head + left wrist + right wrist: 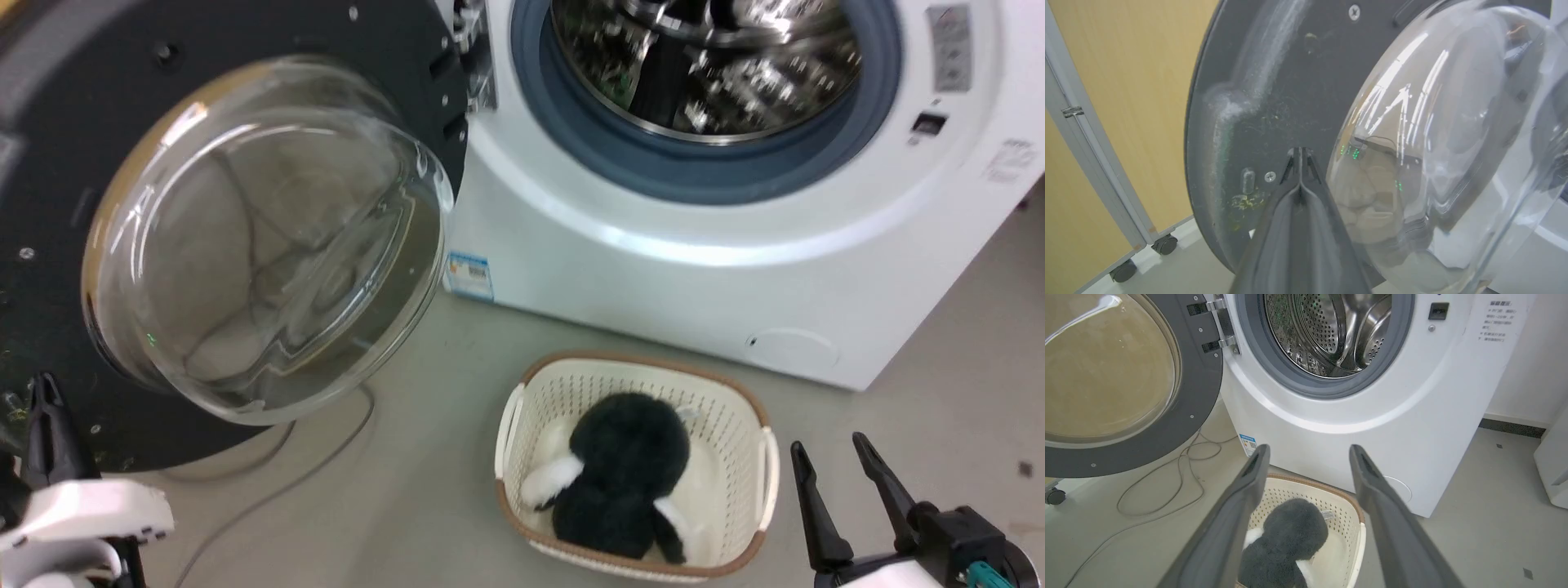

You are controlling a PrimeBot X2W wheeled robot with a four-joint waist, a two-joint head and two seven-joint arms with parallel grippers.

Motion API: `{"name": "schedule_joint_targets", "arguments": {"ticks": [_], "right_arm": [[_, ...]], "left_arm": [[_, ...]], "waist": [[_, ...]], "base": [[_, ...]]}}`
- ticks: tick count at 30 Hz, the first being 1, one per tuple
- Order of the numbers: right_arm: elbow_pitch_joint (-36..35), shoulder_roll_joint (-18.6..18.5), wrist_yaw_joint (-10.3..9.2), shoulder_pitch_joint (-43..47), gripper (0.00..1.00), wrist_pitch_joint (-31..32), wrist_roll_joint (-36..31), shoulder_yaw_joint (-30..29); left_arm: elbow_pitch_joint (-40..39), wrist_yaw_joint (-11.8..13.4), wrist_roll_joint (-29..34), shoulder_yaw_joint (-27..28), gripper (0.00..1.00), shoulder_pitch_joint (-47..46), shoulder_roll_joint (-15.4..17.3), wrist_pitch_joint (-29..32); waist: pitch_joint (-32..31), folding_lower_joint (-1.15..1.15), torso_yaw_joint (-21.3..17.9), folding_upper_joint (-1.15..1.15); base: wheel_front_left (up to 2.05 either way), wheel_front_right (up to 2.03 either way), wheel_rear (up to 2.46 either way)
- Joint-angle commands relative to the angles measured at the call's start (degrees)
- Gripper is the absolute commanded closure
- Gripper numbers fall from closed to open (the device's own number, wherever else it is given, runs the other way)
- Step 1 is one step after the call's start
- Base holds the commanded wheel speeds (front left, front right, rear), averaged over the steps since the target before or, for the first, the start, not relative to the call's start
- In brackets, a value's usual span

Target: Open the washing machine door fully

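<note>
Setting: grey floor [424, 506]; wood-faced partition on castors [1126, 102] at the left of the left wrist view, behind the door
Washing machine [653, 278]: white front-loader, upper right of the head view; steel drum [702, 65] and blue-grey gasket [678, 167] exposed
Washing machine door [245, 33]: upper left of the head view, hung on its hinge [469, 49], standing wide open, glass bowl [269, 245] facing the camera
Left gripper [1299, 157]: fingers pressed together, holding nothing, tips at the door's black inner face just beside the bowl; actual contact cannot be told
Right gripper [829, 447]: fingers spread, empty, lower right of the head view near the laundry basket [759, 457]
Basket contents: black-and-white plush toy [624, 465]
Loose item: cable [269, 482] on the floor beneath the door
Progress, judged: little travel left
Risk 1: the tips skid off the smooth face onto the glass
Risk 2: a hard push drives the door into the partition or strains the hinge
Risk 3: the arm snags the cable
</note>
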Motion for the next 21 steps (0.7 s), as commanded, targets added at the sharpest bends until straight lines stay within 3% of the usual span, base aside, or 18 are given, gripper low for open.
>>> {"name": "schedule_joint_targets", "arguments": {"ticks": [1,12,13,14,21], "right_arm": [[-0.52,0.15,0.05,0.74,0.00,-0.26,0.46,-0.09],[-3.94,0.15,0.05,3.12,0.00,-0.26,2.07,-0.14],[-4.27,0.15,0.05,3.17,0.00,-0.26,2.07,-0.10],[-4.55,0.15,0.05,3.22,0.00,-0.26,2.09,-0.07],[-5.54,0.15,0.05,3.59,0.00,-0.26,1.94,0.16]], "left_arm": [[-1.66,-0.56,0.38,-0.57,1.00,1.42,-0.51,0.09],[-9.18,-2.63,1.28,-7.60,1.00,7.95,-2.22,0.09],[-9.98,-2.36,1.34,-8.04,0.69,8.26,-2.33,0.09],[-10.43,-2.45,1.26,-8.84,0.00,8.69,-2.43,0.09],[-10.82,-3.02,1.03,-13.43,0.00,10.79,-2.70,0.09]], "waist": [[-2.11,0.00,-0.74,0.00],[-8.17,0.00,-3.69,0.00],[-8.44,0.00,-4.14,0.00],[-8.70,0.00,-4.60,0.00],[-9.85,0.00,-7.52,0.00]], "base": [[0.00,0.00,0.00],[0.00,0.00,0.00],[0.00,0.00,0.00],[0.00,0.00,0.00],[0.00,0.00,0.00]]}}
